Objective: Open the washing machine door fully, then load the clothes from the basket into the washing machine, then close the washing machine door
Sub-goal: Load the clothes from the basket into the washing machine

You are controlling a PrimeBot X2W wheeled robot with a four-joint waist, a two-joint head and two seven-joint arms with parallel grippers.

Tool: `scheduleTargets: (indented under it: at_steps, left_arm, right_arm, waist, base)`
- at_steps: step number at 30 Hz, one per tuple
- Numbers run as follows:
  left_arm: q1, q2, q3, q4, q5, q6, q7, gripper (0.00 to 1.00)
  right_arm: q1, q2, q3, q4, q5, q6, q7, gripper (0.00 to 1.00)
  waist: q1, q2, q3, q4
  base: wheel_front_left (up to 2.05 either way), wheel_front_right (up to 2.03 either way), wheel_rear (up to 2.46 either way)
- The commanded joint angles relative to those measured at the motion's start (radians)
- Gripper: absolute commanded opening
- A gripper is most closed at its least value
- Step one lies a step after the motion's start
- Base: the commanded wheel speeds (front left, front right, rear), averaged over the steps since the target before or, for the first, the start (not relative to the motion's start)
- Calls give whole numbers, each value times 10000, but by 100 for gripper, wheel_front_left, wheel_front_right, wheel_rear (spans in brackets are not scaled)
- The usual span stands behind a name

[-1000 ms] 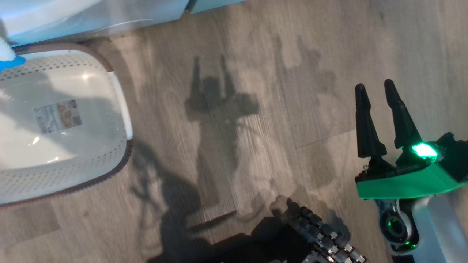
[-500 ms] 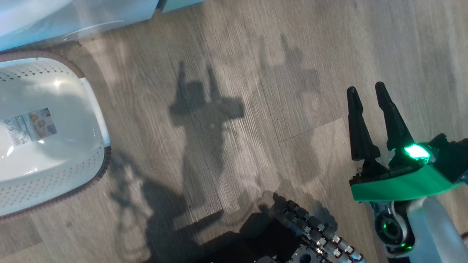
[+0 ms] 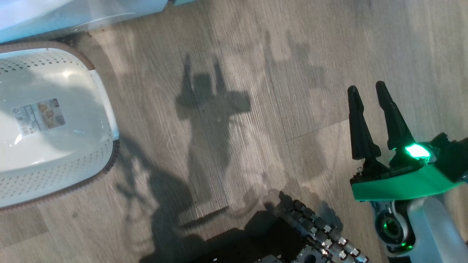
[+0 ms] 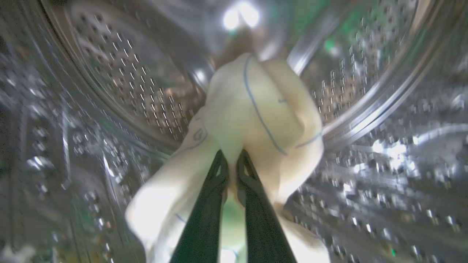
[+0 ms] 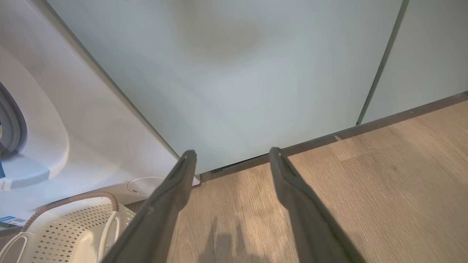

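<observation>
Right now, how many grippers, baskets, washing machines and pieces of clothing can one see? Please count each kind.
Grippers: 2, the left gripper and the right gripper
Basket: 1
Washing machine: 1
Pale yellow cloth, pinched in the left gripper: 1
Total: 5

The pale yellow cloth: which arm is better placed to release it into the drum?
Left: the left gripper is shut on the cloth inside the steel drum; the right gripper hangs open over the floor.

Home laundry corner, white washing machine (image 5: 55,109) beside pale green cabinets (image 5: 237,73), plank floor (image 3: 256,54) (perforated basket (image 3: 73,171) on it)
</observation>
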Motion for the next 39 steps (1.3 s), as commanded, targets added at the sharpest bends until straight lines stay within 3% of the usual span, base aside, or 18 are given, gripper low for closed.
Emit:
scheduleTargets:
  at_steps: [1,10,11,12,13,14,15,19,30,39]
  left_arm:
    - [188,438,126,-250,-146,-51,284,0]
    - [926,199,302,-85,-904,-95,1607,0]
    - [1004,174,327,-84,-982,-121,1639,23]
    - [1004,174,327,-84,-982,-121,1639,23]
    - [1076,144,387,-87,-1066,-114,1596,44]
    - [1157,117,429,-80,-1124,-100,1541,95]
    - [1254,108,395,-72,-1122,-125,1520,100]
    - [1685,-74,283,-63,-1079,-75,1158,100]
    - [4104,-1322,361,-878,-1369,328,-926,100]
    - [7942,-2545,579,-4227,-1273,1609,-2367,100]
  right_arm:
    - [52,-96,33,-263,-68,-29,-67,100]
    - [-94,-96,91,-141,-51,-29,-67,100]
    - [-105,-96,92,-125,-12,-29,-67,100]
    - [-105,-96,92,-125,-12,-29,-67,100]
    - [-109,-96,84,-102,-4,-29,-67,100]
    - [-108,-96,62,-89,13,-29,-67,100]
    - [-102,-96,34,-80,19,-29,-67,100]
    - [-34,-96,-153,-29,-45,-29,-67,100]
    - [223,-96,-633,72,-742,-29,-67,100]
    - [476,-96,-813,141,-1552,-29,-67,100]
  waist:
    - [0,0,-25,58]
    - [0,0,-232,164]
    - [0,0,-291,155]
    - [0,0,-291,155]
    - [0,0,-354,145]
    - [0,0,-421,140]
    - [0,0,-493,140]
    - [0,0,-854,229]
    - [0,0,-2150,1114]
    - [0,0,-3062,2086]
  base:
    - [0,0,0]
    - [0,0,0]
    - [0,0,0]
    - [0,0,0]
    - [0,0,0]
    - [0,0,0]
    - [0,0,0]
    - [0,0,0]
    - [0,0,0]
    - [0,0,0]
